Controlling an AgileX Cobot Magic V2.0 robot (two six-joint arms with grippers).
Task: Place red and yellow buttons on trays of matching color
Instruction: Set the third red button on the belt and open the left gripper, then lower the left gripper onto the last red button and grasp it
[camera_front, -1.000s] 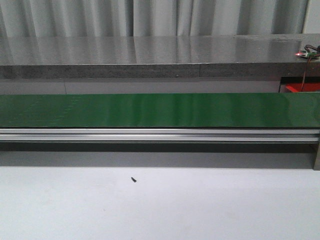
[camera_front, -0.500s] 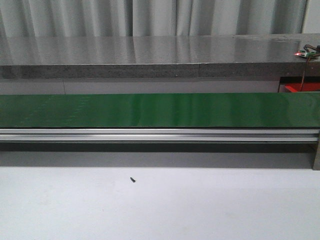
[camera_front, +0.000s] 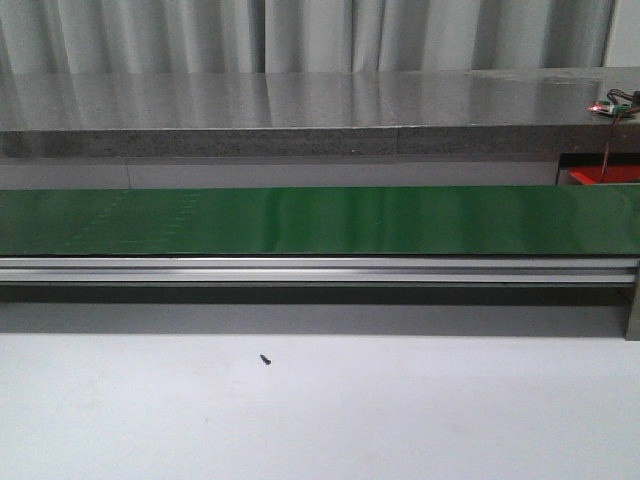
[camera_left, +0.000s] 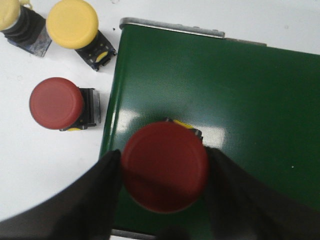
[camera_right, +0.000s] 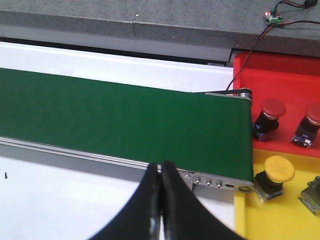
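Observation:
In the left wrist view my left gripper (camera_left: 164, 172) is half open around a red button (camera_left: 165, 167), held over the end of the green conveyor belt (camera_left: 240, 100). Beside the belt on the white table lie another red button (camera_left: 56, 103) and two yellow buttons (camera_left: 72, 24) (camera_left: 9, 12). In the right wrist view my right gripper (camera_right: 160, 172) is shut and empty near the belt's rail. A red tray (camera_right: 280, 75) holds two red buttons (camera_right: 272, 110) (camera_right: 312, 116). A yellow tray (camera_right: 280, 215) holds a yellow button (camera_right: 278, 170). Neither gripper shows in the front view.
The green belt (camera_front: 320, 220) runs across the front view on an aluminium rail (camera_front: 320, 270). A small dark screw (camera_front: 265, 359) lies on the white table. A grey counter (camera_front: 300, 110) stands behind, with a small circuit board and wires (camera_right: 275, 17) at its right end.

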